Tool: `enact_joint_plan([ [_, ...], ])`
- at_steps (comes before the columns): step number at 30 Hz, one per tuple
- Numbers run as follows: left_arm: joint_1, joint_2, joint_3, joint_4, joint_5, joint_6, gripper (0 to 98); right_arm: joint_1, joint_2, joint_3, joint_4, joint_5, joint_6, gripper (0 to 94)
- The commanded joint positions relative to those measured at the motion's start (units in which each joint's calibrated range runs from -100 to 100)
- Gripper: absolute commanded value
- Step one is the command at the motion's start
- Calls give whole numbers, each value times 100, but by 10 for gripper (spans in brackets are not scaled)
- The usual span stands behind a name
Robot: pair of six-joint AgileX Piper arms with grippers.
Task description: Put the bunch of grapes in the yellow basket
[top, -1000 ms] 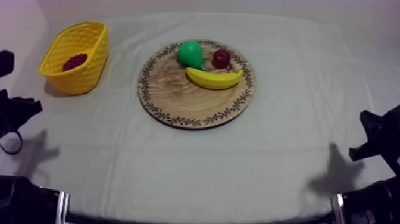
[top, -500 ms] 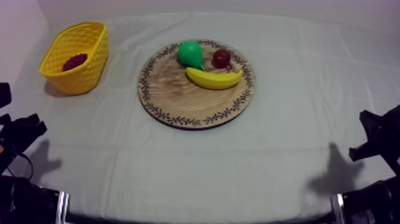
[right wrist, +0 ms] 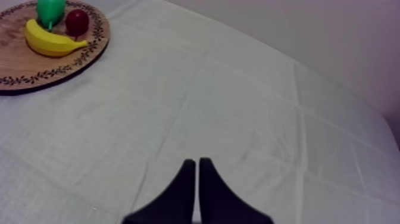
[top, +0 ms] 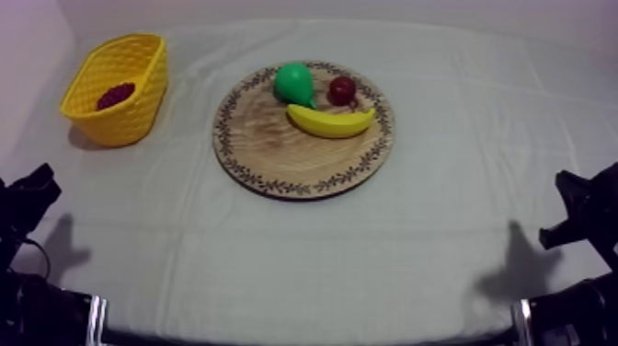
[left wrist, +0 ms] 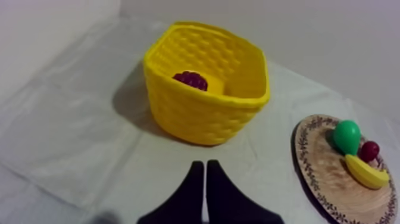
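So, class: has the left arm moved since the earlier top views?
Yes. The left arm has drawn back toward the view's lower edge, away from the basket.

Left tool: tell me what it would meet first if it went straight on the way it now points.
Most likely the yellow basket: the left tool, shut on nothing, points at its near wall across bare cloth. How low it sits is unclear, so it might touch the cloth first.

In basket left of board, bunch of grapes.
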Motion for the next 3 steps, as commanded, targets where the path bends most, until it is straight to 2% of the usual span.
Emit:
enact_joint_plan([
  [1, -7, -64, 16, 8, -55, 6, 1, -6, 0, 0, -1, -1, 6, 3],
  [3, -34, -90, 32, 10, -77, 12, 1, -9, 0, 0, -1, -1, 5, 3],
])
